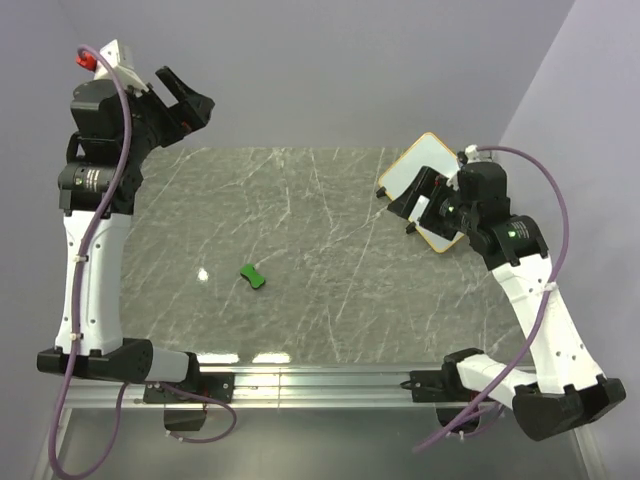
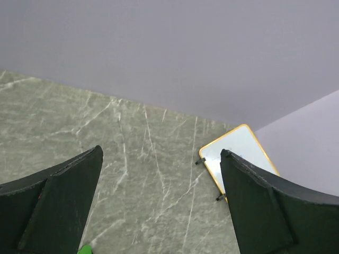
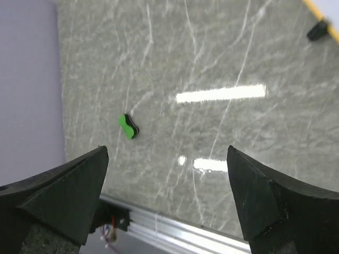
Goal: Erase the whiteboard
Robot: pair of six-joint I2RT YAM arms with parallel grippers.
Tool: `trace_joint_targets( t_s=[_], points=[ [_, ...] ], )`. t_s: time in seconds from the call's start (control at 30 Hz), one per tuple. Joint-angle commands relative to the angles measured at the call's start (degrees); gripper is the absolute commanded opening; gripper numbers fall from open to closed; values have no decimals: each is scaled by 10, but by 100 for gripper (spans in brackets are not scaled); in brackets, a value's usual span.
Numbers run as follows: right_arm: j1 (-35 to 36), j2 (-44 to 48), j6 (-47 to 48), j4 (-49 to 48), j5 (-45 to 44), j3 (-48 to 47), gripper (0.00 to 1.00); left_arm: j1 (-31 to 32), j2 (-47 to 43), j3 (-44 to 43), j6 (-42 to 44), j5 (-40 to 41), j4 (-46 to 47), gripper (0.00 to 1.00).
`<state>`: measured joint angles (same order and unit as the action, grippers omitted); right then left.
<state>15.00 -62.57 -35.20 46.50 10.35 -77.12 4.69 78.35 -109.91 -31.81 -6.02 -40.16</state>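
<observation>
The whiteboard (image 1: pixel 428 160), white with a tan frame and small black feet, lies at the table's far right, turned diagonally. My right arm covers its middle and right part. It also shows in the left wrist view (image 2: pixel 237 147), and only its frame corner (image 3: pixel 319 9) shows in the right wrist view. A small green bow-shaped eraser (image 1: pixel 253 276) lies near the table's middle left and shows in the right wrist view (image 3: pixel 128 127). My right gripper (image 1: pixel 403 205) is open and empty over the board's left edge. My left gripper (image 1: pixel 193 97) is open and empty, raised high at the far left.
The grey marble table (image 1: pixel 300 210) has purple walls behind it and to the right. An aluminium rail (image 1: pixel 320 382) runs along the near edge between the arm bases. A bright light reflection (image 3: pixel 220 93) lies on the tabletop.
</observation>
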Motion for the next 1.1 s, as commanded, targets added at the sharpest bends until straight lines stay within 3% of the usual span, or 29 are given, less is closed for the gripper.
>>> trace_joint_targets(
  t_s=[0.0, 0.13, 0.2, 0.27, 0.3, 0.43, 0.53, 0.63, 0.83, 1.07],
  points=[
    [-12, -11, -22, -34, 51, 31, 100, 1, 22, -22, -6, -1, -56, 99],
    [-27, -43, -22, 21, -36, -56, 100, 7, 17, 65, 7, -107, 41, 99],
    [-52, -68, -40, 44, -93, -86, 100, 44, 47, 73, 3, -79, 40, 99],
    [-85, -90, -52, 47, -93, -108, 100, 92, 72, 72, 46, 17, 26, 100],
    [-101, -116, -71, 46, -68, -111, 100, 121, 80, 79, 59, 28, 32, 99],
    [-147, -190, -89, 9, 0, -144, 98, 124, 136, 118, -2, 14, 52, 99],
    [-193, -243, -71, 35, -68, -222, 99, 125, 188, 110, -10, -34, 14, 99],
    [-239, -294, -74, 78, -118, -277, 99, 146, 183, 139, -4, -3, 27, 100],
    [-330, -303, -73, 50, -130, -226, 99, 155, 161, 199, 17, -20, 37, 99],
    [-388, -309, -45, -33, -14, -150, 98, 171, 167, 221, 22, 3, 38, 99]
  ],
)
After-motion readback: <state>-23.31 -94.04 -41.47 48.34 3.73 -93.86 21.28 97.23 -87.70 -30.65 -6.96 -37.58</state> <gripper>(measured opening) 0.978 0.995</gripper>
